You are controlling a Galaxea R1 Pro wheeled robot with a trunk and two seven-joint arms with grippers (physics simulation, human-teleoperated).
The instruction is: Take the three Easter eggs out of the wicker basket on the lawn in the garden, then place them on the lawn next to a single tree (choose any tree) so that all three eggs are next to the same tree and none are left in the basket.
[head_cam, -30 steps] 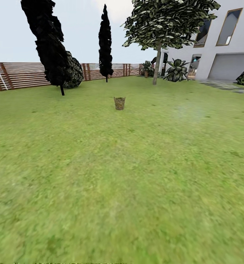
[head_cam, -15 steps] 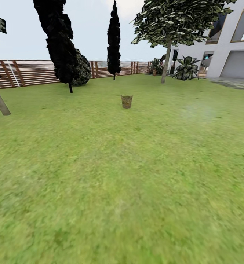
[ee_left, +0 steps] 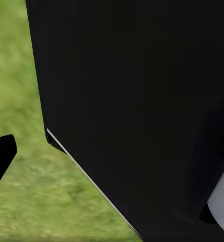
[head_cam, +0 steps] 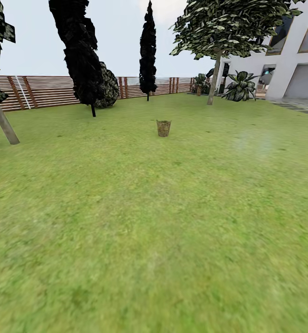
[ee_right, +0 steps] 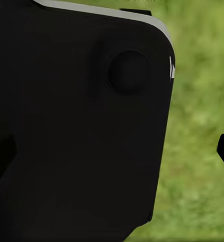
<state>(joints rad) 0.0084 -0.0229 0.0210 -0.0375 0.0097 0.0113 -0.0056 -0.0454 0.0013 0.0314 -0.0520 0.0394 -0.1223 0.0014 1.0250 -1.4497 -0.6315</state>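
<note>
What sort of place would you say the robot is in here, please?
Most likely a simulated back garden: a wide lawn bounded by a slatted wooden fence, with a white house and trees.

A: Where is the head camera looking?
B: It's facing forward over the lawn [head_cam: 154, 222], the wicker basket [head_cam: 163, 128] standing far off.
A: And the wrist cameras?
B: Both are pressing close to black robot bodywork [ee_left: 142, 101], sharing only grass.
</note>
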